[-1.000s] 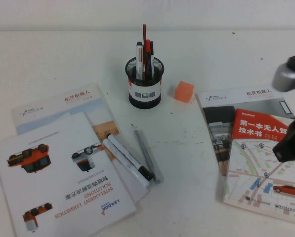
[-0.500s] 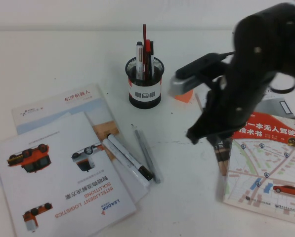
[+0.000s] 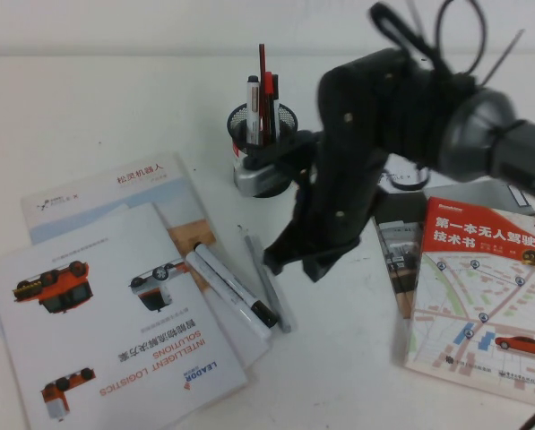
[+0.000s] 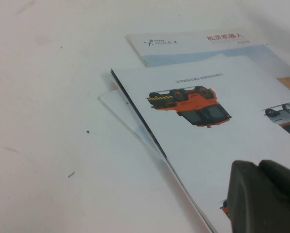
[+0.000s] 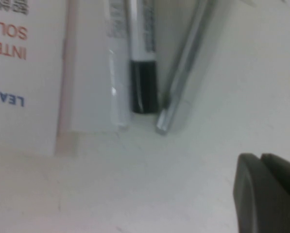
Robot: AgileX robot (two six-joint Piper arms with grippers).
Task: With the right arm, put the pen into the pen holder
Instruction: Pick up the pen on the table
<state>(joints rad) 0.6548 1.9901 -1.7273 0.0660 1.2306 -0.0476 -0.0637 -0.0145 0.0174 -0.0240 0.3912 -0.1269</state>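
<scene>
Just right of the white markers (image 3: pixel 233 289) on the table, the pen (image 3: pixel 265 281) runs 11-to-5 o'clock, right gripper (image 3: pixel 296 266) hovering closed and empty at its 2 o'clock; left gripper (image 4: pixel 266 199) unreadable.

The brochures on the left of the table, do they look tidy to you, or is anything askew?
They're askew: the brochures lie fanned and overlapping, the top one printed upside down from this side, with two markers resting on their edge.

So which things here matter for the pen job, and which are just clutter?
Job:
pen
pen holder
right gripper, shut, above table near pen
left gripper, parked short of brochures

Clutter:
white markers
brochures
red book
</scene>
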